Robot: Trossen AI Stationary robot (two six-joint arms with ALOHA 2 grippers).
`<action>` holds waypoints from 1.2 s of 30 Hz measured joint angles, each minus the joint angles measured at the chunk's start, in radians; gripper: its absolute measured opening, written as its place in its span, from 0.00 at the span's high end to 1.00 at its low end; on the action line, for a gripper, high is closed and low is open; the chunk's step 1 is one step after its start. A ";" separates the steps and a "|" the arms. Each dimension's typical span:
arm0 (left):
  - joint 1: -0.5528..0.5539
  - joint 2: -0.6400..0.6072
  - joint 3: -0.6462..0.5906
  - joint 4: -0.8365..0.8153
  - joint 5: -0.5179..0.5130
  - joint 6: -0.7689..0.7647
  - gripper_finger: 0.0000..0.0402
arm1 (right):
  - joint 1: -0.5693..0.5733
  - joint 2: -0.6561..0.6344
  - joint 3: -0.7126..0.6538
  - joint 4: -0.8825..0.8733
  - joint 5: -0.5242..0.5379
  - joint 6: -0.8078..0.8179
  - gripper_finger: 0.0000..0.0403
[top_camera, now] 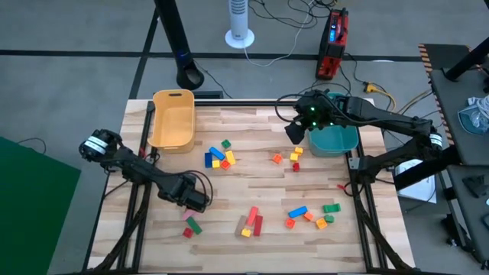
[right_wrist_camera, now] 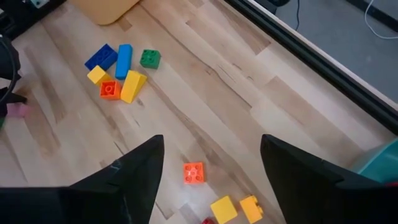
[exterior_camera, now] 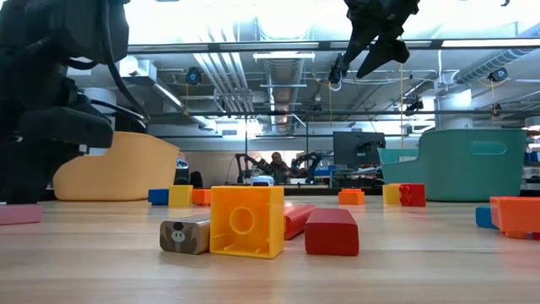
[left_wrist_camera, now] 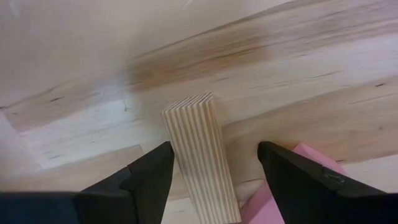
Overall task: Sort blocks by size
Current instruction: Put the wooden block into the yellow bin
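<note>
Coloured blocks lie in loose groups on the wooden table: blue, yellow and green ones (top_camera: 219, 155), orange and yellow ones (top_camera: 290, 156), red and yellow bars (top_camera: 252, 221), a mixed group (top_camera: 309, 214), and green and red ones (top_camera: 191, 226). My left gripper (top_camera: 192, 202) is low at the near left, open. A plain wooden bar (left_wrist_camera: 199, 158) lies between its fingers, with a pink block (left_wrist_camera: 298, 180) beside the bar. My right gripper (top_camera: 296, 130) hangs high beside the teal bin, open and empty (right_wrist_camera: 211, 143). My left gripper stands open over the wooden bar, its fingers along the bar's long sides. One finger (left_wrist_camera: 155, 177) is right against one long side (left_wrist_camera: 177, 155); I cannot tell whether it touches. The other finger (left_wrist_camera: 286, 174) stands clear of the bar.
A yellow bin (top_camera: 173, 118) stands at the far left of the table and a teal bin (top_camera: 334, 140) at the far right. A wooden block with a printed face (exterior_camera: 186, 236) lies near the front beside a yellow cube (exterior_camera: 246, 221).
</note>
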 joint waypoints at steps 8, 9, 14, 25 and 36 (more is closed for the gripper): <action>-0.006 -0.007 -0.001 0.016 -0.021 -0.001 0.51 | 0.000 0.000 0.000 0.000 0.000 -0.012 0.37; -0.008 -0.006 -0.001 0.020 -0.022 -0.001 0.55 | 0.000 0.000 0.000 0.000 0.000 -0.013 0.37; -0.009 -0.006 -0.001 0.025 -0.026 -0.004 0.76 | 0.000 0.000 0.000 0.000 0.000 -0.021 0.41; -0.009 -0.041 0.117 -0.094 -0.018 0.018 0.79 | 0.000 0.000 0.000 0.000 -0.016 -0.032 0.46; 0.110 -0.188 0.513 -0.574 -0.207 0.136 0.79 | 0.000 0.000 -0.001 0.027 -0.027 -0.021 0.50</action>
